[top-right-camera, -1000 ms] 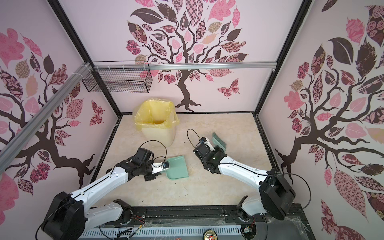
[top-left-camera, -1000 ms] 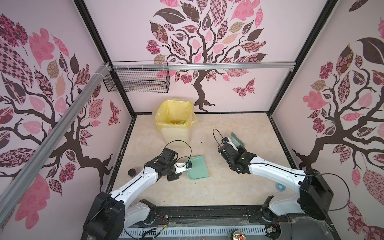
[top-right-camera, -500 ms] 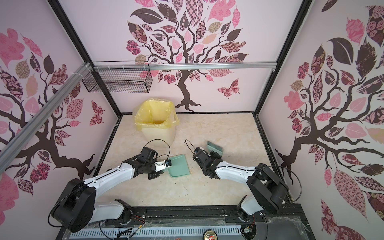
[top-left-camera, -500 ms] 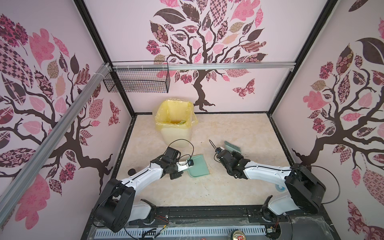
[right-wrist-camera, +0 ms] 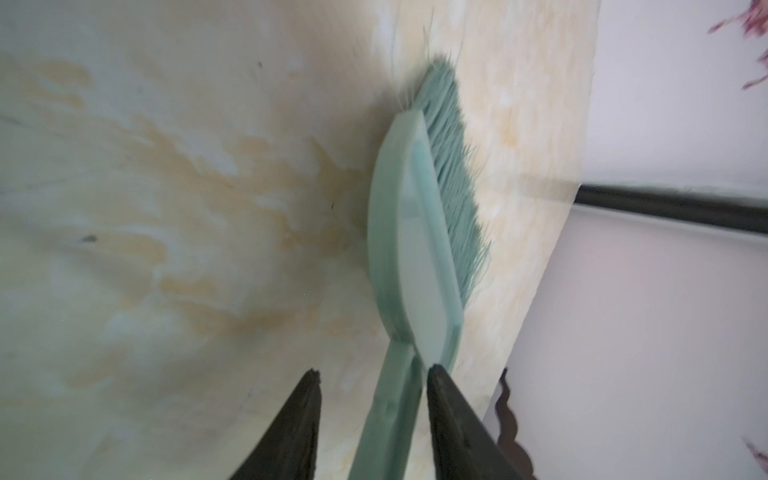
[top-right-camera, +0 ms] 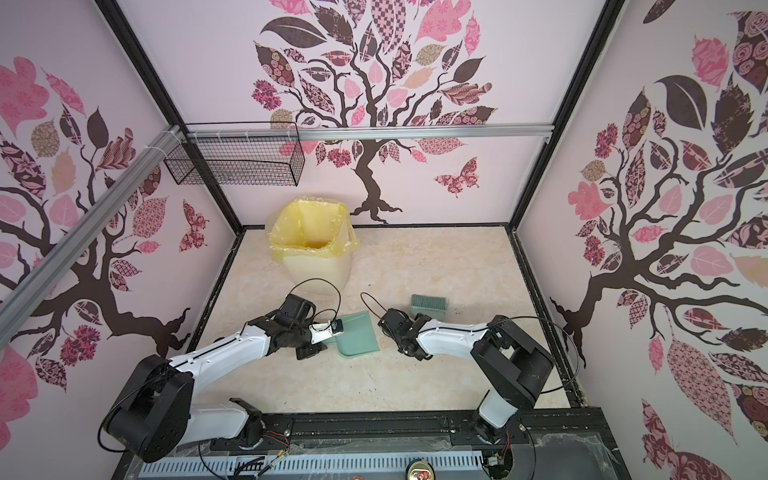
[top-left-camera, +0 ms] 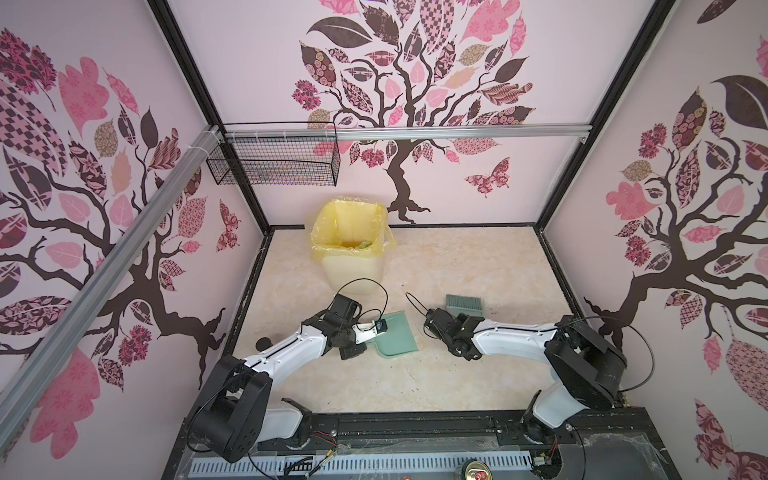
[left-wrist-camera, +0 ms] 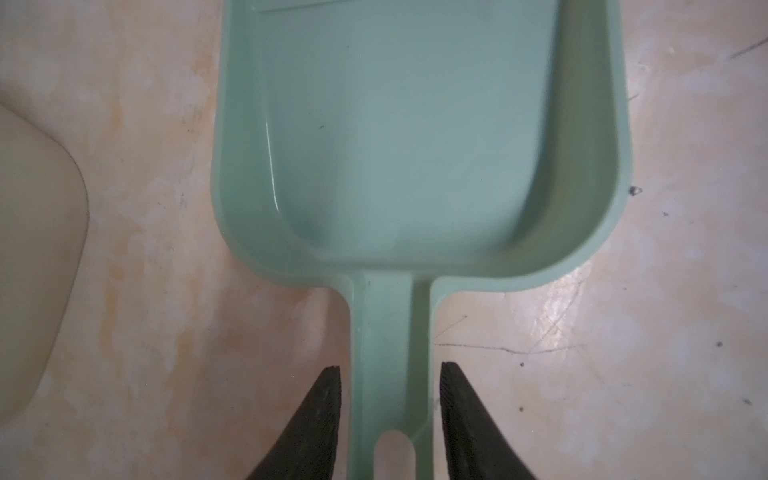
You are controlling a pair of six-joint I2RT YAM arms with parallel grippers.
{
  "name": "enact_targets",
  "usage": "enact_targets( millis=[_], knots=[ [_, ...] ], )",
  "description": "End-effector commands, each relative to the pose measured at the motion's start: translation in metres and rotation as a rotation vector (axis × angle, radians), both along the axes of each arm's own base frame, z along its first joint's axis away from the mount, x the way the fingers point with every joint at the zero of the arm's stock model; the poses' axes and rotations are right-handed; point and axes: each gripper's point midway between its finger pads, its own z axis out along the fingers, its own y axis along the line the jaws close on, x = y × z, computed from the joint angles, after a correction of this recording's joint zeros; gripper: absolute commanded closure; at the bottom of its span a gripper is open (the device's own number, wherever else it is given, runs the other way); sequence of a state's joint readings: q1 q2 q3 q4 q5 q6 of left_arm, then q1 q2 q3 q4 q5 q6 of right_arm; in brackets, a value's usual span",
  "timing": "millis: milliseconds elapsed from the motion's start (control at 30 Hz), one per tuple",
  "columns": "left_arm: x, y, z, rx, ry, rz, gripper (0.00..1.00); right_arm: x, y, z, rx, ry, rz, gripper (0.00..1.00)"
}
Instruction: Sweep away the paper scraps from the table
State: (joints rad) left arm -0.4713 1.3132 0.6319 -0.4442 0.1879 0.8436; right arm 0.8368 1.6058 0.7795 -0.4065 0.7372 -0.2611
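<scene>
Two white-and-black robot arms extend low over the tabletop (top-left-camera: 457, 266), both angled inward toward a dustpan (top-left-camera: 395, 338). The left arm (top-left-camera: 291, 345) lies on the dustpan's handle side, elbow low and wrist level. The left claw (left-wrist-camera: 390, 365) stands parted, one black finger on each side of the dustpan's handle, with a thin gap on both sides. The right arm (top-left-camera: 511, 336) stretches along the dustpan's opposite side, its wrist near the dustpan but apart from it. The right claw (right-wrist-camera: 374, 370) is parted too, astride the handle of a brush (right-wrist-camera: 411, 249), one finger just beside it, the other well clear.
</scene>
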Motion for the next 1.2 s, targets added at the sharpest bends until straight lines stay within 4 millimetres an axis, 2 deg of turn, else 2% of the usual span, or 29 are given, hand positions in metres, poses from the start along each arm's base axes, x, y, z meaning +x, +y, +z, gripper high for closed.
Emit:
enact_targets(
  millis=[0,67,133,233,333,433,500,567,633,700,767,833,900,967,1067,1167],
  knots=[
    [0.003,-0.007,0.016,-0.043,-0.027,0.000,0.48,-0.010,-0.001,-0.005,0.025,0.052,-0.024,0.38],
    [0.003,-0.007,0.021,-0.058,-0.033,0.008,0.45,-0.011,0.002,-0.003,0.041,0.055,-0.018,0.27],
    [0.002,-0.007,0.029,-0.071,-0.044,0.017,0.43,-0.013,0.004,-0.001,0.061,0.066,-0.012,0.22],
    [-0.002,-0.007,0.046,-0.108,-0.061,0.018,0.41,-0.015,0.010,0.007,0.114,0.073,0.006,0.19],
    [-0.013,-0.006,0.070,-0.168,-0.053,0.009,0.40,-0.019,0.022,0.026,0.218,0.076,0.036,0.16],
    [-0.018,-0.002,0.107,-0.297,-0.049,0.039,0.39,-0.027,0.037,0.055,0.369,0.075,0.084,0.14],
    [-0.012,0.003,0.138,-0.425,-0.075,0.101,0.40,-0.027,0.045,0.087,0.486,0.008,0.099,0.13],
    [0.007,0.015,0.161,-0.515,-0.137,0.216,0.40,-0.023,0.047,0.120,0.600,-0.095,0.105,0.12],
    [0.029,0.030,0.176,-0.599,-0.197,0.328,0.40,-0.017,0.042,0.151,0.712,-0.216,0.091,0.10],
    [0.053,0.048,0.185,-0.678,-0.249,0.459,0.40,-0.009,0.026,0.180,0.833,-0.350,0.050,0.10],
    [0.077,0.074,0.188,-0.770,-0.299,0.612,0.41,0.001,-0.001,0.204,0.938,-0.516,-0.019,0.09],
    [0.093,0.093,0.183,-0.821,-0.344,0.714,0.42,0.007,-0.029,0.219,1.006,-0.669,-0.089,0.09],
    [0.105,0.109,0.169,-0.810,-0.413,0.789,0.42,0.012,-0.063,0.222,1.038,-0.818,-0.190,0.09],
    [0.116,0.126,0.158,-0.796,-0.500,0.864,0.42,0.016,-0.098,0.214,1.036,-0.944,-0.287,0.08],
    [0.123,0.141,0.139,-0.790,-0.552,0.947,0.43,0.015,-0.138,0.189,1.031,-1.087,-0.385,0.08],
    [0.127,0.141,0.117,-0.816,-0.512,0.974,0.45,0.009,-0.165,0.154,1.068,-1.155,-0.475,0.08]
  ],
)
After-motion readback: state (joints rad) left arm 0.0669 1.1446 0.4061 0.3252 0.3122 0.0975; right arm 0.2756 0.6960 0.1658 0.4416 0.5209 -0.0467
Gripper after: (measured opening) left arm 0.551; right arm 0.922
